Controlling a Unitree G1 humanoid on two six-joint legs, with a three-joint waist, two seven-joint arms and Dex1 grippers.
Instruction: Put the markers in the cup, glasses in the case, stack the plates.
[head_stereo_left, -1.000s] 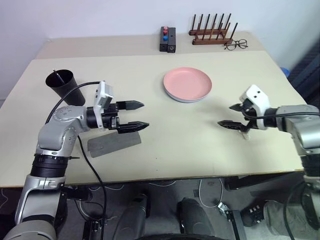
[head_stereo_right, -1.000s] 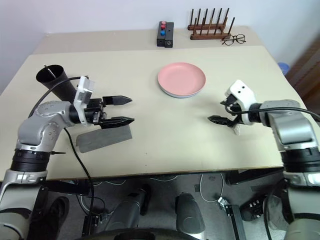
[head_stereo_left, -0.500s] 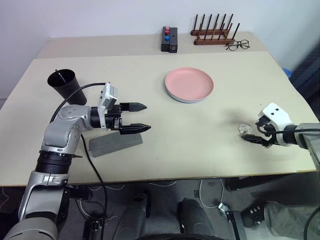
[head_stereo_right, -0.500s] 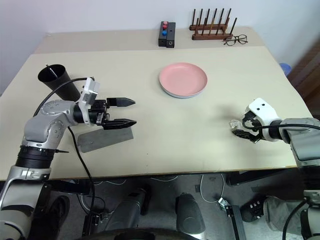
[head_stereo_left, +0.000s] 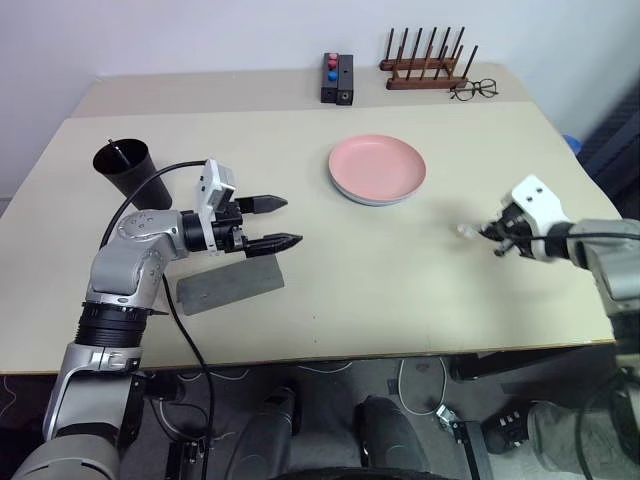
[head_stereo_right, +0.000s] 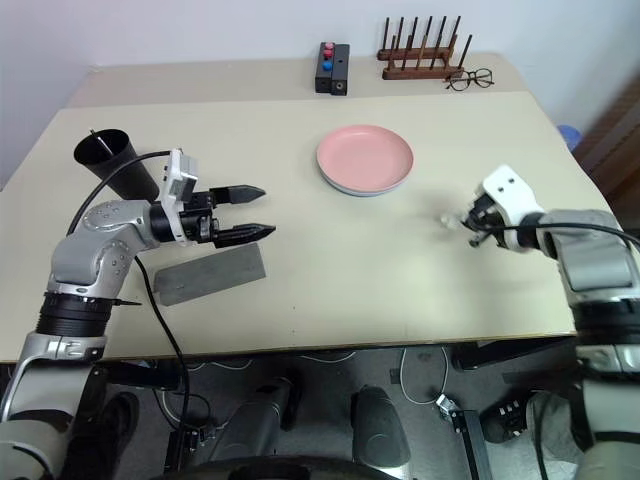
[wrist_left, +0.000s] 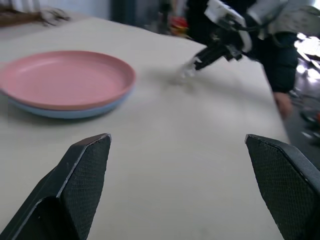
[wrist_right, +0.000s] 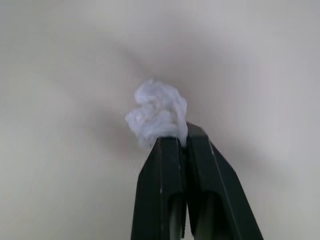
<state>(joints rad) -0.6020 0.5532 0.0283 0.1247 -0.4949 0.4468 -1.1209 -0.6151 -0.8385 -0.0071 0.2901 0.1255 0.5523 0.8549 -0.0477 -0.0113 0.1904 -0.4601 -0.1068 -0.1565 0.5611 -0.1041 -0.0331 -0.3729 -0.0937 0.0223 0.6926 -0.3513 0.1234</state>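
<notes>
My right gripper (head_stereo_left: 479, 232) is shut on a small crumpled white wad (wrist_right: 157, 114), held at the right of the table. My left gripper (head_stereo_left: 290, 221) stands open and level, with nothing between its fingers, above the closed grey case (head_stereo_left: 228, 284). The black cup (head_stereo_left: 122, 170) stands at the far left with a slim dark stick in it, perhaps one of the markers. The pink plate (head_stereo_left: 377, 166) lies on the blue plate (wrist_left: 65, 111) at the table's middle back. The glasses are at the table's back right.
On the rear table stand a black box with red and blue buttons (head_stereo_left: 335, 78), a wooden peg rack (head_stereo_left: 425, 65) and wire-framed spectacles (head_stereo_left: 472, 90). A black cable (head_stereo_left: 180, 330) hangs from my left arm over the table's front edge.
My right gripper went from open to shut, closing on the white wad. The left arm has hardly moved.
</notes>
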